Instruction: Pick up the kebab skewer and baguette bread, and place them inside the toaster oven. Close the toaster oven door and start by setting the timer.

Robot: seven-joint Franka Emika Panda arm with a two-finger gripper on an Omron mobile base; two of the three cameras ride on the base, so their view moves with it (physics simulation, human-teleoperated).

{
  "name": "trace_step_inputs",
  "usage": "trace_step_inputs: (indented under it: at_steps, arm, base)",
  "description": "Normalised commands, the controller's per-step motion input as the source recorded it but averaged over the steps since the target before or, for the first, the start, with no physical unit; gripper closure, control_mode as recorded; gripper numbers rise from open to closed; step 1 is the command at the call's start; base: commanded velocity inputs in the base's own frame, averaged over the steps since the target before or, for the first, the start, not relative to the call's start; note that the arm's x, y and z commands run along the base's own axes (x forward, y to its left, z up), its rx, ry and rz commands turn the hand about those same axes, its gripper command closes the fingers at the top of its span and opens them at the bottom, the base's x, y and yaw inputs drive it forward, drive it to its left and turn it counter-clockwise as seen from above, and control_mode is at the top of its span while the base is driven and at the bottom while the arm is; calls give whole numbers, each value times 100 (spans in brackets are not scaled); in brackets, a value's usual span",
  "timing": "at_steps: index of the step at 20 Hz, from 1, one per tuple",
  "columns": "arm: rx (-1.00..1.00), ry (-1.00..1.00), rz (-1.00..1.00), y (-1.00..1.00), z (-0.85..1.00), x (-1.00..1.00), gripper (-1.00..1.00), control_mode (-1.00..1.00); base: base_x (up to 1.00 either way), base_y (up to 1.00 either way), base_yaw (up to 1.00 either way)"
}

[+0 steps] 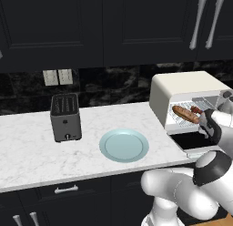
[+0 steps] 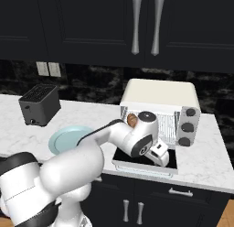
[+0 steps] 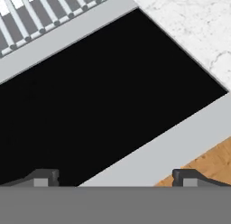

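Note:
The cream-white toaster oven (image 1: 182,86) stands open at the right end of the counter. On its wire rack (image 3: 36,15) lies the golden-brown baguette bread (image 1: 184,113), with the red-brown kebab skewer (image 1: 196,110) beside it further in. The toaster oven door (image 2: 145,163) lies folded down flat, dark glass up. My gripper (image 2: 161,157) hangs just above that glass, pointing down at it. In the hand view the gripper (image 3: 115,177) is open, its tips wide apart with nothing between them, over the door's glass (image 3: 90,96) and near its front frame.
A light blue plate (image 1: 124,145) sits bare on the white marble counter (image 1: 27,147), left of the oven. A small dark grey slot toaster (image 1: 66,118) stands further left. The oven's knobs (image 2: 187,127) are on its right front. Dark cabinets hang above.

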Motion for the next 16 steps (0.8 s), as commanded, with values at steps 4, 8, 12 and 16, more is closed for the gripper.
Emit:
trace_step_inputs:
  at_steps: [4, 8, 12, 16]
  arm:
    - [0, 0, -14, 0, -20, 40, -100, -100]
    - [0, 0, -13, 0, -8, 49, -100, -100]
    - [0, 0, -14, 0, -1, 46, -100, -100]
    - [0, 0, -14, 0, -4, 43, -100, -100]
  base:
    - [0, 0, 0]
    - [0, 0, 0]
    - [0, 0, 0]
    - [0, 0, 0]
